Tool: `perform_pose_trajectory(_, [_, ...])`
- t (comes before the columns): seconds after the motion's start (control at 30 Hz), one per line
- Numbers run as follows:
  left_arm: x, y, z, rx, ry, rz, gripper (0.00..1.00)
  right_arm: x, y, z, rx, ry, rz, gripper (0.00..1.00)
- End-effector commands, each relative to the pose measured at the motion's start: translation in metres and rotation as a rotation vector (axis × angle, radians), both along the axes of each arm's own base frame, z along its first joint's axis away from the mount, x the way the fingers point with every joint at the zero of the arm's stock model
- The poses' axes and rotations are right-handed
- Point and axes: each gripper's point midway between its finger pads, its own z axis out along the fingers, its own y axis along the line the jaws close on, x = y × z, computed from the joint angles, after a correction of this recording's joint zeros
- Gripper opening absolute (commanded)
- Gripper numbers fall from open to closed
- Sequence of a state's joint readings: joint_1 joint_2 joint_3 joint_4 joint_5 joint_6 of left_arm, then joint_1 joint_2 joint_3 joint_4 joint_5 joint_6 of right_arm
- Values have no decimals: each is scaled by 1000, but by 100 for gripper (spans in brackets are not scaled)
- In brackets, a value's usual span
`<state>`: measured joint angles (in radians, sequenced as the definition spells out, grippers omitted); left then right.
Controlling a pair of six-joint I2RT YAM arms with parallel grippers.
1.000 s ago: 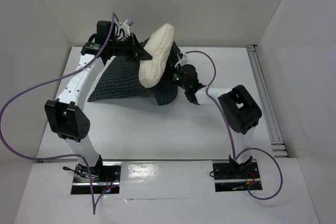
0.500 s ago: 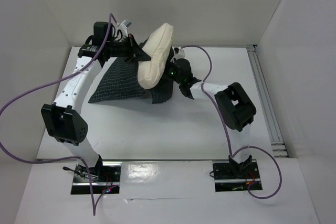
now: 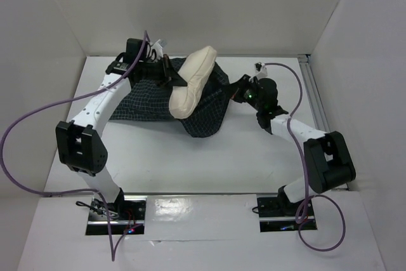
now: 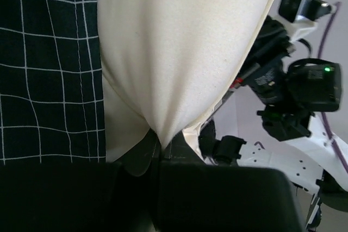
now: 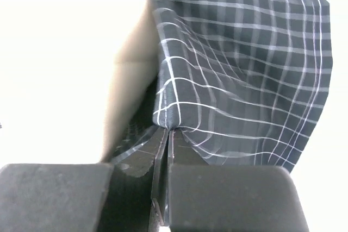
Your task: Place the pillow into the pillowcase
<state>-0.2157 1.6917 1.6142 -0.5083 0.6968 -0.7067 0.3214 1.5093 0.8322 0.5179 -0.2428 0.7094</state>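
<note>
The cream-white pillow (image 3: 193, 80) stands on end, its lower part inside the mouth of the navy checked pillowcase (image 3: 206, 112), its top leaning toward the back wall. My left gripper (image 3: 178, 80) is shut on a pinch of the pillow (image 4: 179, 52) from the left, with the pillowcase (image 4: 49, 63) to its left. My right gripper (image 3: 235, 91) is shut on the pillowcase's right edge (image 5: 239, 63) and holds it stretched out to the right. Inside the opening a strip of pillow (image 5: 128, 91) shows. The bear print is hidden.
White walls (image 3: 190, 4) close the table at the back and sides. A metal rail (image 3: 323, 125) runs along the right edge. Purple cables (image 3: 38, 118) loop off both arms. The arm bases (image 3: 117, 211) sit at the near edge.
My right gripper shut on the pillowcase edge and pulled it to the right, spreading the fabric. The right arm swung outward. The left gripper and pillow shifted slightly down.
</note>
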Motion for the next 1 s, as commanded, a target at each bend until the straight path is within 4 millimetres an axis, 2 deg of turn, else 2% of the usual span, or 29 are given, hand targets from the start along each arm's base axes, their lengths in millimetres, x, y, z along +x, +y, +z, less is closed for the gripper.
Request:
perform_pose_trajectory(0.0, [13,-10,-12,94,-45,-10,0,-11,-18,13,29,-25,18,0])
perform_pose_trajectory(0.03, [15,-17,-43,140,26,-53,0,-10,-21,24,41,-61,24,0])
perform_pose_trajectory(0.1, [-3,-20,-76,243,116,-142,0,-11,-20,30,69,-71,39,0])
perform_pose_trajectory(0.23, [-27,-28,-131,430,185,-190,0,-9,-29,69,158,-171,66,0])
perform_pose_trajectory(0.27, [-33,-33,-136,458,184,-201,0,-5,-36,67,178,-167,46,0])
perform_pose_trajectory(0.3, [-33,-28,-147,521,196,-182,0,-7,-39,78,229,-194,50,0])
perform_pose_trajectory(0.33, [-41,-25,-160,557,221,-201,0,-9,-42,79,254,-197,50,0])
perform_pose_trajectory(0.43, [-62,-25,-183,639,241,-274,0,-5,-62,98,330,-250,18,0])
perform_pose_trajectory(0.47, [-63,-26,-189,660,237,-287,0,-5,-67,103,340,-265,11,0])
perform_pose_trajectory(0.6, [-76,-2,-222,846,299,-275,0,0,-86,126,366,-336,-20,0])
perform_pose_trajectory(0.67, [-78,3,-231,874,320,-265,0,-1,-91,142,379,-374,-23,0])
perform_pose_trajectory(0.8, [-77,7,-248,904,344,-255,0,-16,-91,189,384,-498,1,0])
perform_pose_trajectory(0.9, [-79,8,-264,920,368,-275,0,-33,-91,212,393,-559,15,0])
perform_pose_trajectory(0.97, [-81,10,-275,935,389,-295,0,-39,-92,217,377,-577,13,0])
